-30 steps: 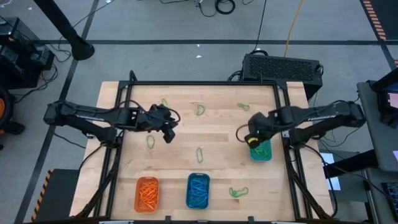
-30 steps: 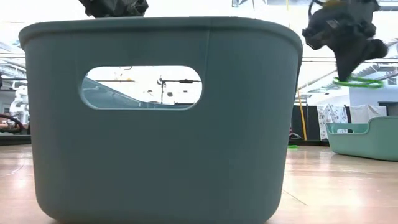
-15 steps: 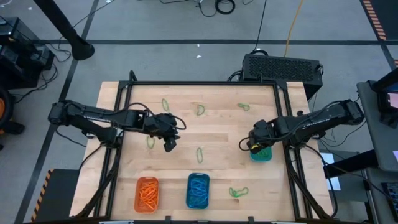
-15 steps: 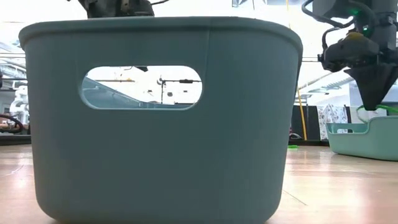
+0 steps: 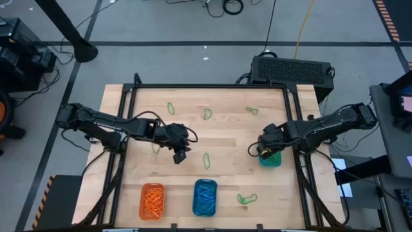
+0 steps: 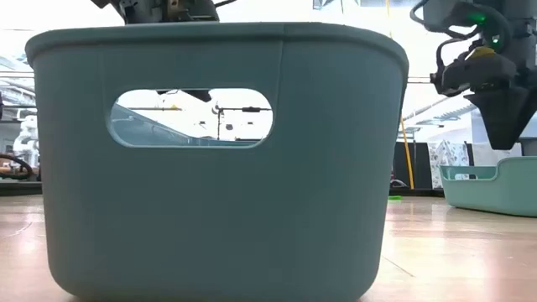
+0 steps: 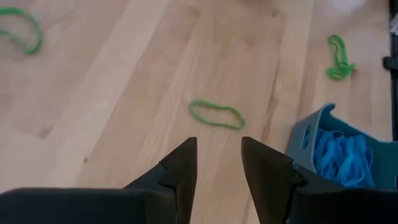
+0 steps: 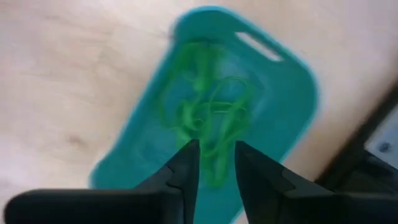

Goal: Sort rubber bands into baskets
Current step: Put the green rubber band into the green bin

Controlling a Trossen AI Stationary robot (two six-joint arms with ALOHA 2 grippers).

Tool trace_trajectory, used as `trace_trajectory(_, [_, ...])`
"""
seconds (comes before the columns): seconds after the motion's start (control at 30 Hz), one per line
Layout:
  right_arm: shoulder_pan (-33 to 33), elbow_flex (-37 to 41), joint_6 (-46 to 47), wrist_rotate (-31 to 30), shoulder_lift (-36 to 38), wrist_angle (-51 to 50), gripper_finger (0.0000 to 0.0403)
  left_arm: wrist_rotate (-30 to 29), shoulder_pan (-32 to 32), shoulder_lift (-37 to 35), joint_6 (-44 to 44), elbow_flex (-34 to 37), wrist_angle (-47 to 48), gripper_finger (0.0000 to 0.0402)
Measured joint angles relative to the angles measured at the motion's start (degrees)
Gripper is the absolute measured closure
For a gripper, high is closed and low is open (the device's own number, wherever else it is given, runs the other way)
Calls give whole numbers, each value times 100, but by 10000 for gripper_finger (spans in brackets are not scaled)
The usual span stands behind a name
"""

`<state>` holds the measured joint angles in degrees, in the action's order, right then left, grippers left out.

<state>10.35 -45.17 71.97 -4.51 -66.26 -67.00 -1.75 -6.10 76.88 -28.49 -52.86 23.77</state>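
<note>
Right gripper (image 8: 211, 163) hung over the teal-green basket (image 5: 270, 158) at the right edge of the tabletop (image 5: 225, 132). A second before, it carried a green band toward that basket with jaws shut; now the jaws stood parted with nothing between them, and green rubber bands (image 8: 208, 115) lay heaped inside. Drop looked done, one more green sorted.

Left gripper (image 7: 217, 163) had moved from the upper left toward mid-tabletop, jaws open and empty, aimed at a loose green band (image 7: 216, 114) just ahead of its fingertips, beside the blue basket (image 7: 336, 149). Likely the right gripper's pick came next.

Orange basket (image 5: 152, 200) and blue basket sat along the near edge, each filled with matching bands. Several green bands remained scattered on the tabletop, so sorting wasn't finished.
</note>
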Motion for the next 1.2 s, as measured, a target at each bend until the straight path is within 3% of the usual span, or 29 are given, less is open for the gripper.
trace_trajectory(0.1, [17, 0, -379, 337, 4, 563, 299, -1, -5, 0, 199, 0, -191, 269])
trace_trajectory(0.23, [150, 0, -860, 754, 2, 2095, 291, -3, -5, -2, 367, 0, -304, 269])
trace_trajectory(0.47, [715, -4, -1969, 788, -73, 4376, 291, -22, -3, -2, 549, 0, -385, 269])
trace_trajectory(0.73, [1891, -4, -3290, 1243, -788, 5046, 291, -45, 0, -2, 800, 0, -389, 269])
trace_trajectory(0.93, [2574, -4, -3740, 1181, -1581, 5051, 291, -91, 2, -2, 844, 0, -390, 269])
trace_trajectory(1.2, [2930, -4, -3786, 781, -2501, 5239, 291, -156, 2, -2, 1038, 0, -385, 269])
